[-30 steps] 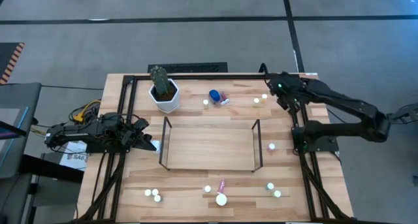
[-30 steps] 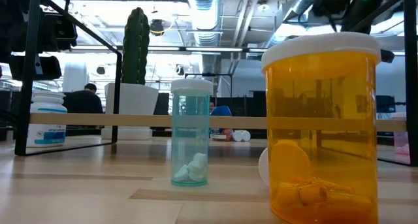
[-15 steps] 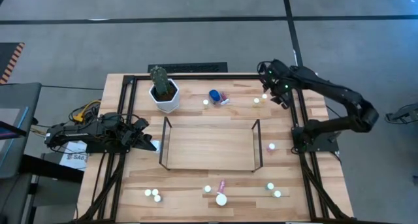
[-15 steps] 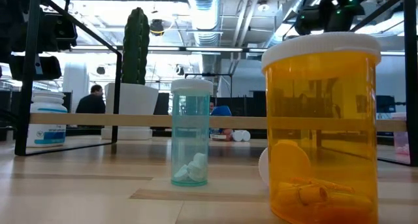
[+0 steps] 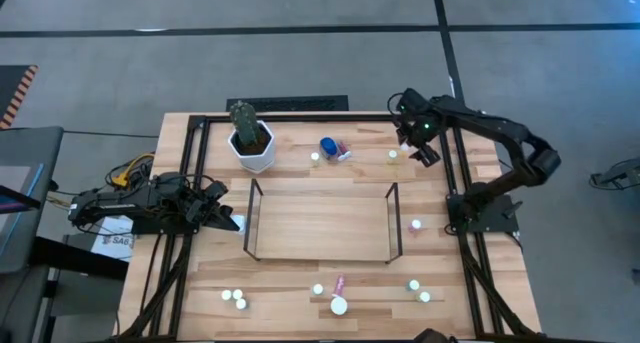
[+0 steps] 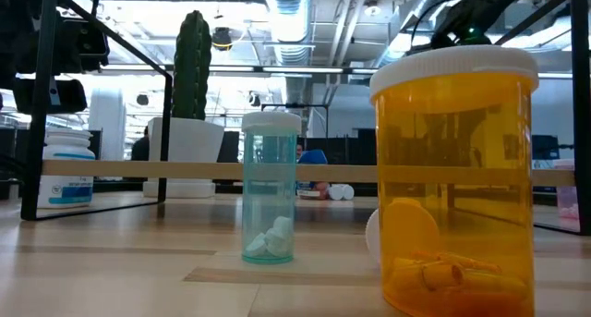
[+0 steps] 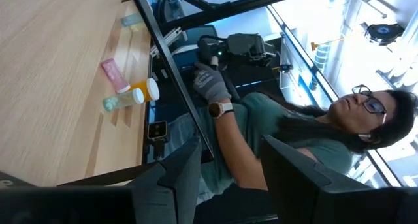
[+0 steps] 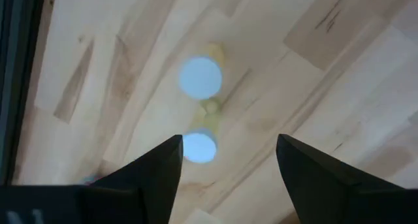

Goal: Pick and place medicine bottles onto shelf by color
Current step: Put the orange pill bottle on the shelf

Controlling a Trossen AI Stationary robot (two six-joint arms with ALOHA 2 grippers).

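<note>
I had two white-capped medicine bottles [image 8: 200,77] standing close together at the far right of the table [image 5: 290,273], seen from above between the right gripper's [image 5: 416,148] fingers [image 8: 312,172], which were spread wide and held nothing. That gripper hung just over the pair, well clear of the shelf [image 5: 320,223], which sat bare in the middle of the table.

Farther left along the far edge lay the blue-capped bottle [image 5: 328,145] with a small white-capped one [image 5: 315,157] just beside it, and left of those stood the white pot with the cactus [image 5: 251,141]. One more bottle [image 5: 416,224] sat just right of the shelf. Along the near edge I counted three at the left [image 5: 234,298], a pink one [image 5: 340,283] and a larger white cap [image 5: 339,305] in the middle, and two more at the right [image 5: 419,291]. At table height the orange bottle [image 6: 452,178] stood closest to the camera, with a teal one [image 6: 269,188] behind it.

The left gripper [image 5: 222,215] waited at the table's left edge, fingers [image 7: 176,178] only narrowly parted and empty. A seated person [image 7: 274,139] showed past it.
</note>
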